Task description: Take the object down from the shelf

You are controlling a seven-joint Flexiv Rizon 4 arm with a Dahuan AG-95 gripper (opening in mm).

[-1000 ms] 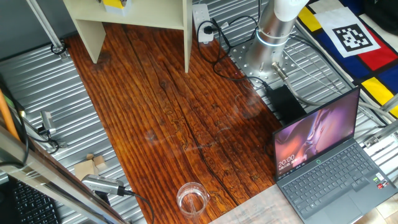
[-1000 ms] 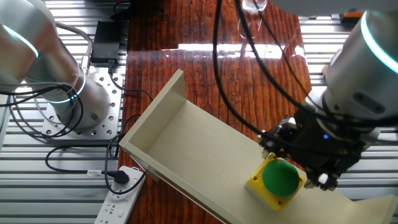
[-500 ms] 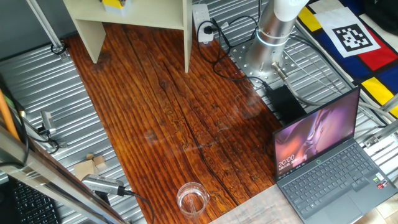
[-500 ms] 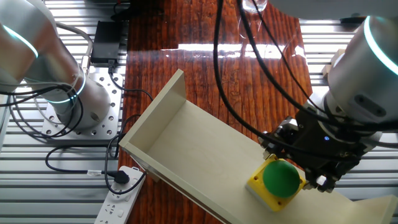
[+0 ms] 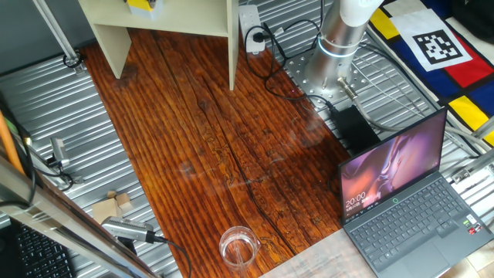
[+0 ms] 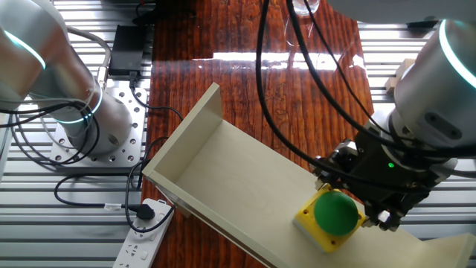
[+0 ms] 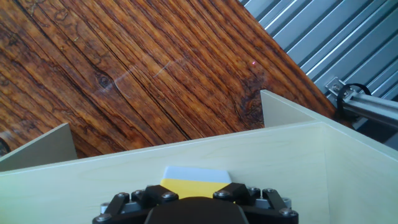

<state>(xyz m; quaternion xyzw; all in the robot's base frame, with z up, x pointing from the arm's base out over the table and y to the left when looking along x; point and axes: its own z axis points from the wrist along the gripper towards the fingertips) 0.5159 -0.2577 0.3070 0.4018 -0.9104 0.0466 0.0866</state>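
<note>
The yellow box with the green button [image 6: 335,214] sits on top of the cream shelf [image 6: 223,171], near its middle. My gripper [image 6: 352,199] reaches over it, with one finger on each side of the box and against it. In the hand view the yellow box [image 7: 196,183] lies right in front of the gripper's black body, on the shelf board [image 7: 280,162]; the fingertips are hidden there. In the one fixed view only a yellow corner of the box [image 5: 141,4] shows on the shelf [image 5: 177,19] at the top edge.
A clear glass [image 5: 238,247] stands at the wooden table's near edge. An open laptop [image 5: 405,193] is at the right, and pale wooden blocks [image 5: 116,205] lie at the left. The arm's base [image 5: 340,35], cables and a power strip [image 5: 251,19] are beside the shelf.
The gripper has settled slightly lower and closer round the yellow box. A small light on the gripper has turned from blue to green. The box has not moved.
</note>
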